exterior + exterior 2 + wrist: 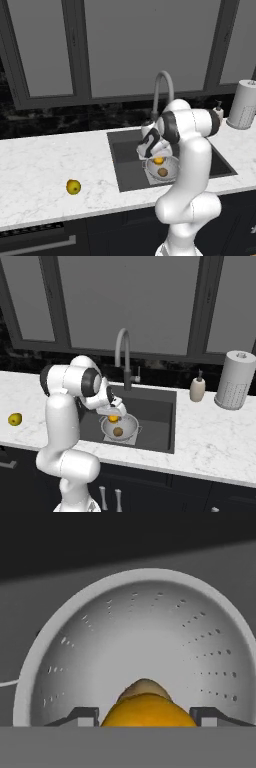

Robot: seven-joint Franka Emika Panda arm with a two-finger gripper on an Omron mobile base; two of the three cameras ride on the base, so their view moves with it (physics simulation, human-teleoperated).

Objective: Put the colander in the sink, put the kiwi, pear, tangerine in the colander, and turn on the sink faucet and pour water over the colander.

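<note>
Right now our gripper [146, 717] hangs over the colander [150, 637] with its two fingertips [80, 716] standing on either side of the tangerine [147, 711], closed on it partway so the orange fruit sits between them. Just past the tangerine, in the hand view, we see the brown kiwi [144, 687] lying on the bottom of the colander. From the base views the colander [120, 427] rests on the floor of the sink [155, 416], and the sink faucet [124, 358] rises at the sink's back edge. The pear [73, 187] lies on the white counter [40, 165], well apart from the sink, to its left. A soap pump bottle [197, 389] and a paper towel roll [233, 380] stand right of the sink. We can read no writing or labels anywhere.
</note>
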